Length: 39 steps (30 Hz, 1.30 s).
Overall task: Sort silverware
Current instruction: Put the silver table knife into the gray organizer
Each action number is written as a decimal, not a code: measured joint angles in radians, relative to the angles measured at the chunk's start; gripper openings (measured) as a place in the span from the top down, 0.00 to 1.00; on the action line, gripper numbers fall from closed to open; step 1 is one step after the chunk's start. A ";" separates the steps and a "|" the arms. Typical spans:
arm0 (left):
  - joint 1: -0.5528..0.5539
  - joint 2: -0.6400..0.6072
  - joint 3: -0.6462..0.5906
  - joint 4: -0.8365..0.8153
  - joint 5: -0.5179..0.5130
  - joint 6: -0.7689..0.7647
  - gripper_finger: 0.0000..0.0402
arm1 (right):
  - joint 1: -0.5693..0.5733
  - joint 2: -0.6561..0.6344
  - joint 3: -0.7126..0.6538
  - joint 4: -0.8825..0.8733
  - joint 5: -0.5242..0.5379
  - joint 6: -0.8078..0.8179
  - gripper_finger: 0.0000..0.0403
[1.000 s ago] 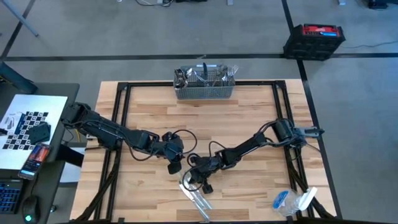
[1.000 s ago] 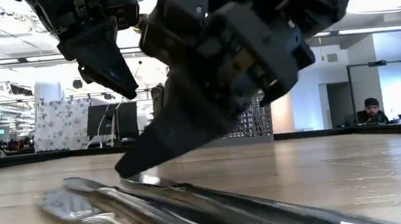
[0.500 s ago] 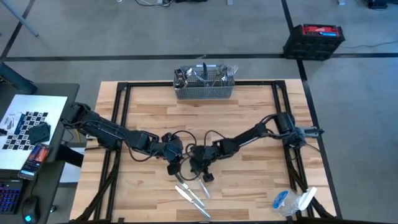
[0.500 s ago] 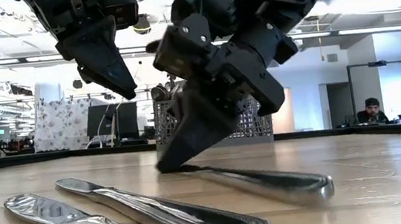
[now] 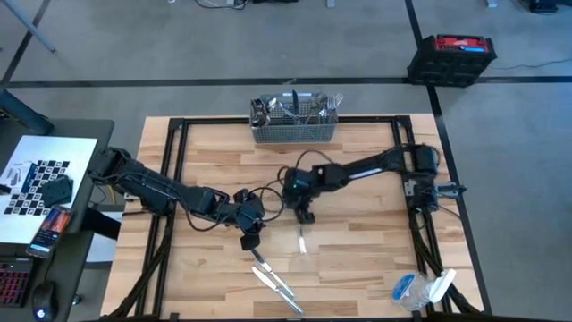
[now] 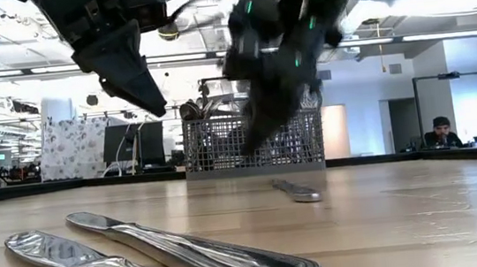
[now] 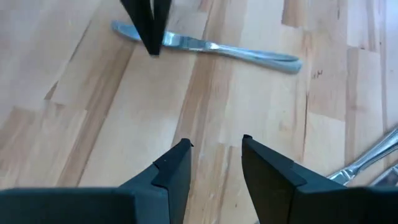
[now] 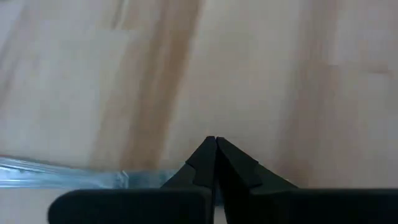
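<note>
Wooden table is being worked centre-frame. Right gripper, fingers pressed together and empty, is being held above one knife. Left gripper, spread, is hovering near two more knives, lower centre. Remaining silverware is sitting in the basket, top centre; its pieces are best pinched mid-handle.

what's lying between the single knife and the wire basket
In the high view, the shut right gripper is between the lone knife and the basket.
</note>
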 joint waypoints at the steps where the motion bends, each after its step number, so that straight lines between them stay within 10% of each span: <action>1: 0.006 0.000 0.000 0.011 0.000 0.031 0.69 | 0.002 -0.035 0.002 -0.023 -0.008 0.029 1.00; 9: 0.089 0.003 0.000 0.071 -0.064 0.257 0.69 | 0.006 -0.216 -0.016 -0.152 -0.024 0.410 0.99; 20: 0.304 0.026 0.000 0.120 0.080 0.482 0.69 | 0.042 -0.284 -0.419 0.100 0.047 0.847 0.76; 39: 0.323 0.469 0.071 0.460 0.232 0.470 0.69 | 0.172 -0.285 -0.577 0.380 0.468 0.508 0.75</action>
